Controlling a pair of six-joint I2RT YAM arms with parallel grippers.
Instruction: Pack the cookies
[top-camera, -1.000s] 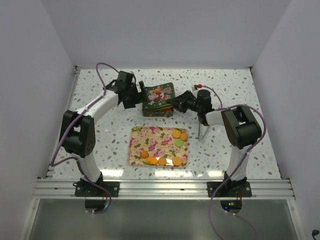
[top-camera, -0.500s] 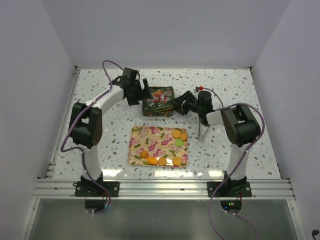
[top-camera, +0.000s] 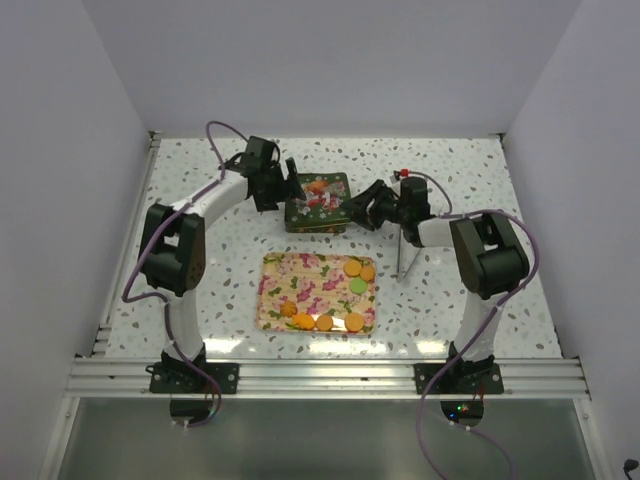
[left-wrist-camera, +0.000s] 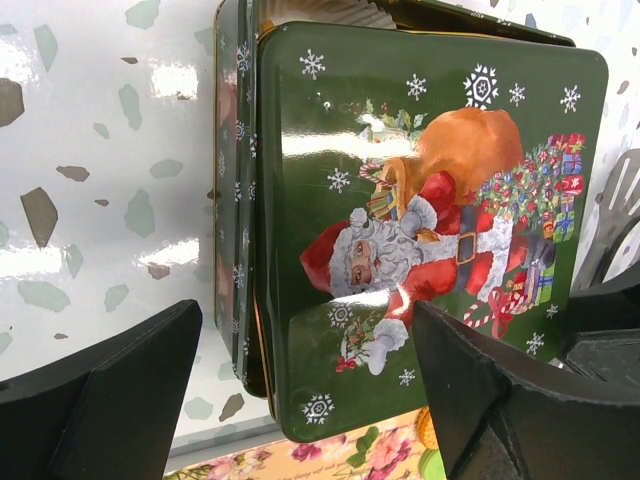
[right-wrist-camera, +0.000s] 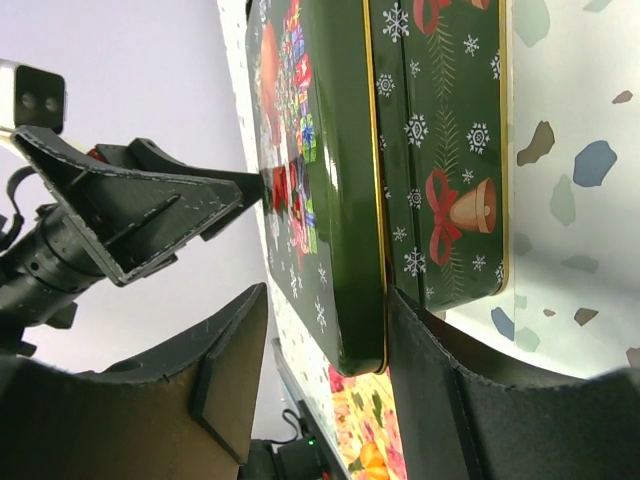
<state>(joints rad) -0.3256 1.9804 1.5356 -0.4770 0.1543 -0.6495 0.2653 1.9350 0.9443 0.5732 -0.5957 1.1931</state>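
Cookies (top-camera: 352, 267) lie on floral tray (top-camera: 298, 282), 6 o'clock of lidded tin (top-camera: 318, 200). Left claw (top-camera: 287, 185) wide open at tin's 9 o'clock. Right claw (top-camera: 357, 208) parted, straddling tin's 3 o'clock edge.

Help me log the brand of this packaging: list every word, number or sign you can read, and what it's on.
No text is readable anywhere.
Green tin lid: Santa, gift sack and snowflakes; a faint mark above Santa is too dim to read.
Tin side: bells, bows and snowflakes, no words.
Floral tray: flower pattern only.
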